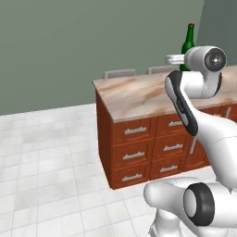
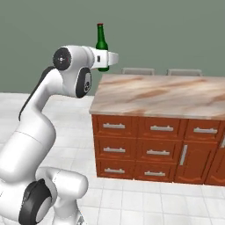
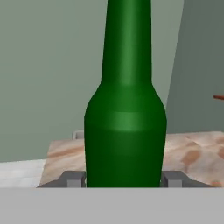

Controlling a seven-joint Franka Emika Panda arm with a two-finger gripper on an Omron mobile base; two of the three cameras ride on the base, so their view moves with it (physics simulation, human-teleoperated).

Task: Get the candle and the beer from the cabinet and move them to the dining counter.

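The gripper (image 3: 125, 179) clamps the upright beer (image 3: 125, 131) low on its body. The dining counter (image 3: 192, 153) lies beyond, from nine to three o'clock in the hand view.

beer (image 2: 102, 41) upright in gripper (image 2: 103, 58) | in front of dining counter (image 2: 162, 94)

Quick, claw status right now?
Claw: closed on the beer, held upright, off the counter.
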